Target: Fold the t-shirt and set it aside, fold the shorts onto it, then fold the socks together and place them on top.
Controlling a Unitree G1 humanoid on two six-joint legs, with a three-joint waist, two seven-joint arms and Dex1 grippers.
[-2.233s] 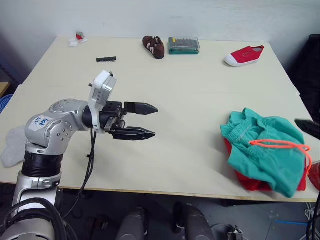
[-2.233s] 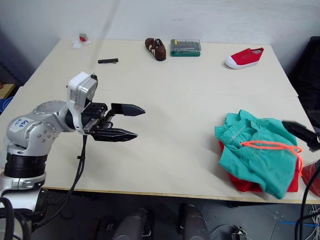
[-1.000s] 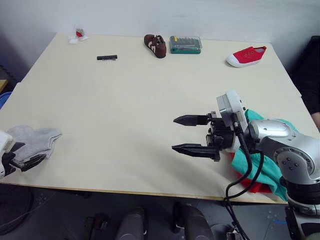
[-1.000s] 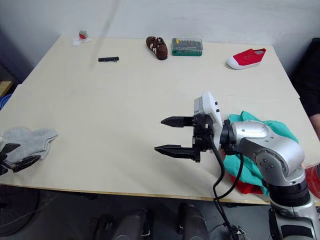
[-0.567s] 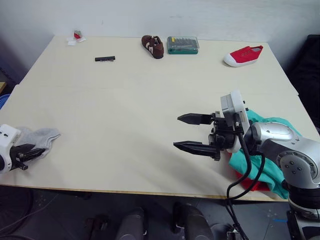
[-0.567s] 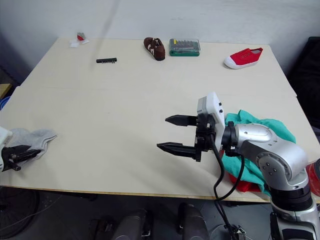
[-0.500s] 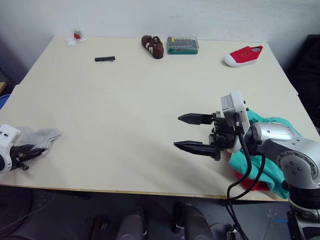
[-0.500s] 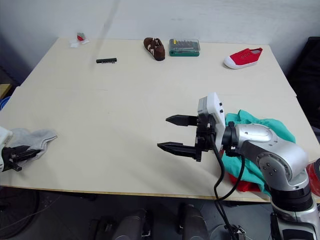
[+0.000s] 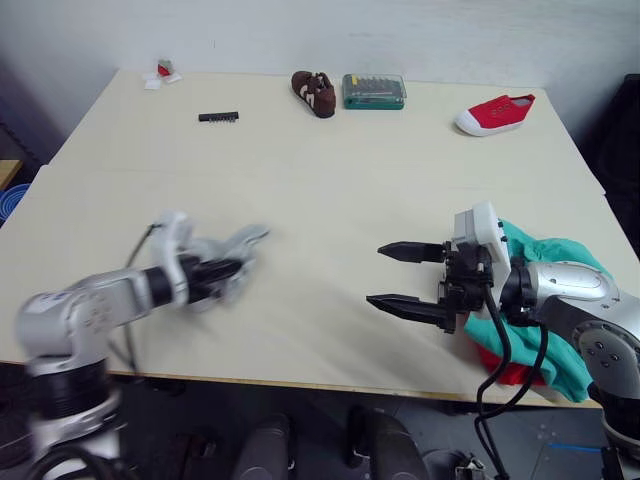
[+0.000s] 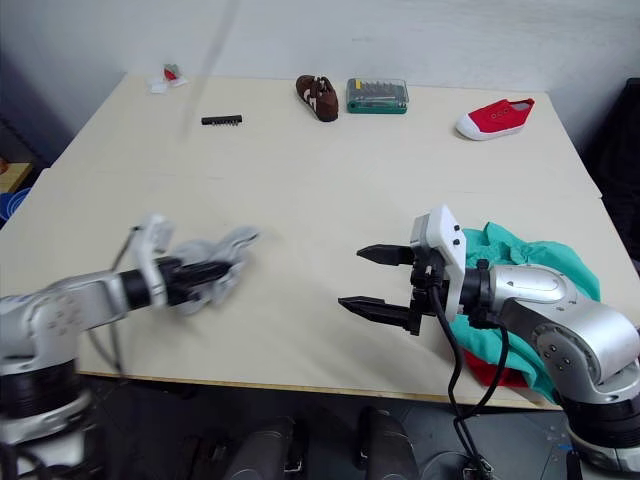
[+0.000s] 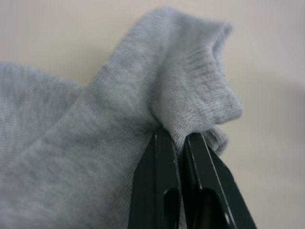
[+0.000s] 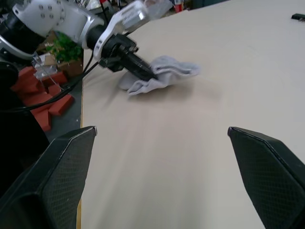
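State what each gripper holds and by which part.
The left gripper pinches a fold of the socks. The right gripper is open, holding nothing.

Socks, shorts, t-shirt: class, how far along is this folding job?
Done: the shorts lie on the t-shirt at the table's right edge. In hand: the left gripper is shut on the socks, carrying them mid-table. Left: folding them together and placing them on top. The right gripper waits open.

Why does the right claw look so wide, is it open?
Yes, open. The right gripper has its two black fingers spread well apart with only bare table between them, holding nothing.
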